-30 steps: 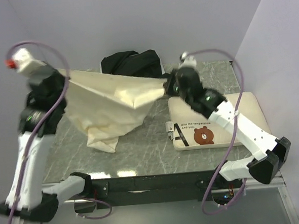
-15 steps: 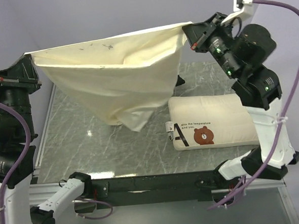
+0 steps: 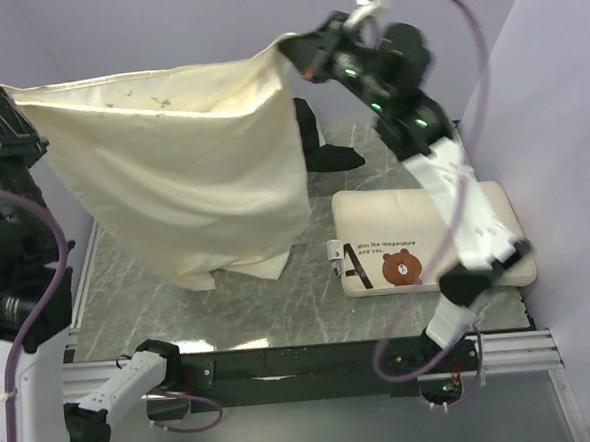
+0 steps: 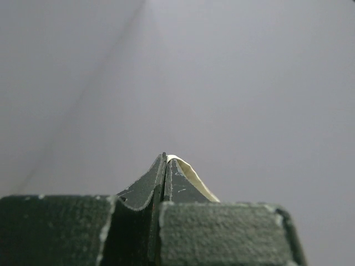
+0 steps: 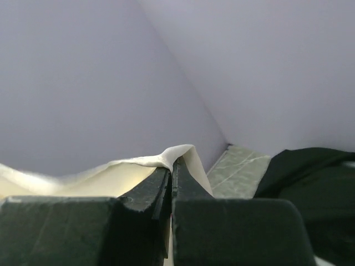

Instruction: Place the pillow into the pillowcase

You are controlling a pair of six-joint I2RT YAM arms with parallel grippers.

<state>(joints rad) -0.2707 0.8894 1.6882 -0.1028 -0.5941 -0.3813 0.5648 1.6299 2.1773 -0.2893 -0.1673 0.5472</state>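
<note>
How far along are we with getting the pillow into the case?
Done: the left gripper and right gripper are each shut on a top corner of the pillowcase. In hand: it hangs spread between them above the table. Left: the pillow lies on the table, outside the case, not yet inserted.

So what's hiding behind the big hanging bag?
A black cloth peeks out past the right edge of the pillowcase. Most of that cloth, and the table back there, is covered.
</note>
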